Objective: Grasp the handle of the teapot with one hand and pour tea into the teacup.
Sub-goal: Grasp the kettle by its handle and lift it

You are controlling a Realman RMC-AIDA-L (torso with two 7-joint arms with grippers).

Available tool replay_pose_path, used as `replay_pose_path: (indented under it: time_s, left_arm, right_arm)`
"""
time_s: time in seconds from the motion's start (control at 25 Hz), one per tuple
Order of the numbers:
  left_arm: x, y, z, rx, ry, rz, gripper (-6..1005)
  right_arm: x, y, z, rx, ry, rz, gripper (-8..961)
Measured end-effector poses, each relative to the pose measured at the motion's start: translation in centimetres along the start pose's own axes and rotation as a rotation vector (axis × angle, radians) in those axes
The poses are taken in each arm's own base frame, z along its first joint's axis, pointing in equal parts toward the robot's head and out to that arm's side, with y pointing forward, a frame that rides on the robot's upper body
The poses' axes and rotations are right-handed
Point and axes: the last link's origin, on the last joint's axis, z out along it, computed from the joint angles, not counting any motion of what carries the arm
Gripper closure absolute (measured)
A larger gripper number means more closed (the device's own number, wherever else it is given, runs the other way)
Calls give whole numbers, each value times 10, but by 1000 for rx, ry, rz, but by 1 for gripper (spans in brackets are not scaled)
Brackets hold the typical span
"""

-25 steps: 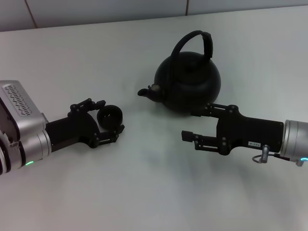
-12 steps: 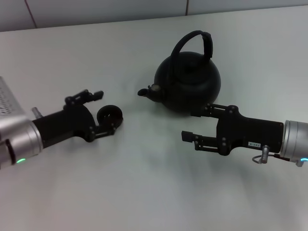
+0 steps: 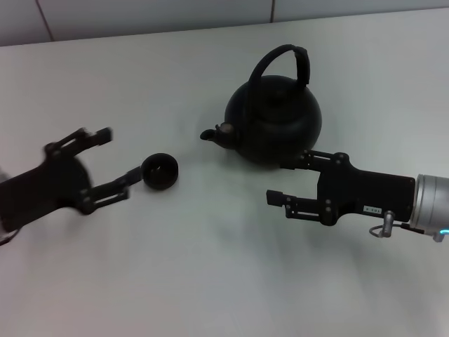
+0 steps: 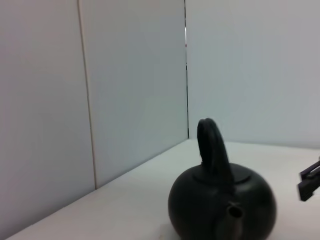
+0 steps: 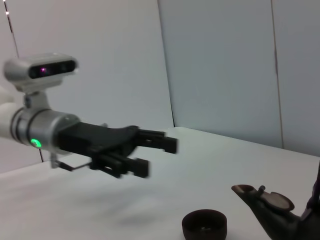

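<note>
The matte-black teapot [image 3: 277,119] stands at the table's middle back, its spout [image 3: 210,134] pointing left and its arched handle [image 3: 280,56] upright. The tiny black teacup [image 3: 160,171] sits on the table to the left of the spout. My left gripper [image 3: 121,156] is open and empty just left of the teacup, with its fingertips well above the cup's rim. My right gripper [image 3: 286,180] is open and empty, low over the table in front of the teapot's right side. The left wrist view shows the teapot [image 4: 222,205] and handle [image 4: 212,152]. The right wrist view shows the teacup [image 5: 204,224] and my left gripper [image 5: 152,156].
The white table [image 3: 210,281] runs back to a pale wall [image 3: 140,14]. The tip of a right-gripper finger [image 4: 310,182] shows beside the teapot in the left wrist view. The teapot's spout and lid [image 5: 272,200] show at the edge of the right wrist view.
My left gripper, which had its fingers around the teacup, has pulled back to the left, leaving the cup standing on the table. The right arm and the teapot have not moved.
</note>
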Motion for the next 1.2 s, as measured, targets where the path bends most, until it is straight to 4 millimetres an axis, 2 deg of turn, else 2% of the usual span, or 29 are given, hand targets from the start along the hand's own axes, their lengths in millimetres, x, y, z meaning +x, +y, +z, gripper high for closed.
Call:
replay_pose_path:
  time_s: [0.08, 0.12, 0.16, 0.24, 0.28, 0.32, 0.44, 0.48, 0.56, 1.04, 1.12, 1.2]
  left_arm:
    - [0, 3, -21, -3, 18, -16, 150]
    - [0, 3, -21, -3, 18, -16, 150]
    - [1, 6, -43, -3, 34, -33, 150]
    - [1, 7, -60, 3, 48, -47, 151]
    - [1, 7, -60, 3, 48, -47, 151]
    - [2, 8, -74, 11, 64, -56, 151]
    - [2, 8, -74, 11, 64, -56, 151]
    - [3, 11, -98, 35, 89, -58, 151]
    - [3, 13, -110, 32, 83, -49, 152]
    - [-15, 19, -114, 39, -22, 6, 152]
    - [-28, 21, -114, 41, -98, 16, 152]
    - [-32, 21, -113, 44, -120, 19, 152]
  right_arm:
    - [0, 0, 0, 1, 0, -1, 244]
    - [0, 0, 0, 1, 0, -1, 243]
    - [0, 0, 0, 1, 0, -1, 243]
    - [0, -1, 0, 3, 1, -1, 243]
    - [0, -1, 0, 6, 4, -3, 243]
    - [0, -1, 0, 6, 4, -3, 243]
    - [0, -2, 0, 6, 5, -8, 244]
    - [0, -1, 1, 4, 3, -9, 244]
    - [-1, -1, 1, 2, 1, -9, 243]
    - [0, -2, 1, 5, 4, -10, 244]
    - [0, -2, 1, 6, 5, -10, 244]
    - [0, -2, 1, 7, 5, -10, 243]
